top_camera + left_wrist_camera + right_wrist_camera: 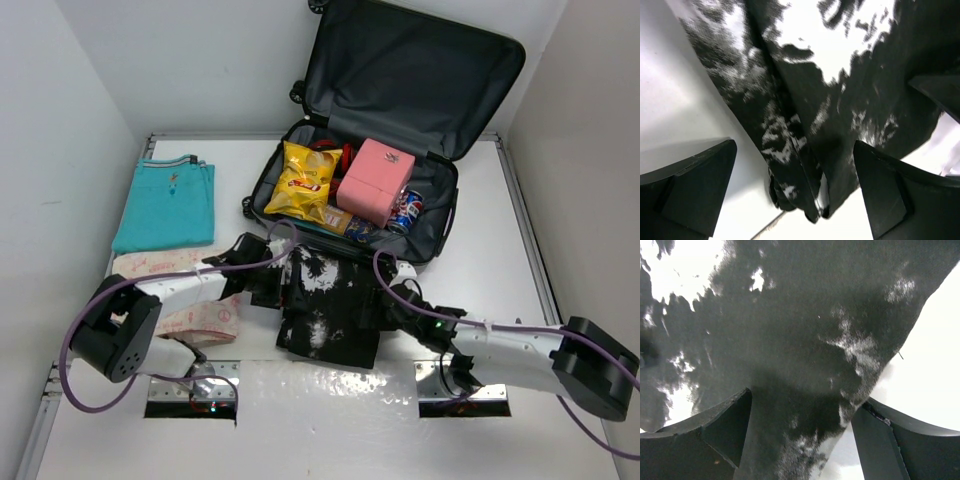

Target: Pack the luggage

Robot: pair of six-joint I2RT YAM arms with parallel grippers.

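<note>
Open black hard-shell luggage [400, 60], black-and-white mottled cloth garment [325, 310] just beside it, left gripper [795, 170] and right gripper [802, 412] both agape astride it

surface: white table [520, 230] | on it: open luggage [420, 80]; teal shirt [167, 203]; pink-patterned cloth [205, 318]; black-and-white garment [325, 310]

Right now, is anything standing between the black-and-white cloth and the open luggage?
Nothing visible lies on the table between the cloth and the luggage. Inside, the chip bag, pink box and cans already take up most of it.
</note>
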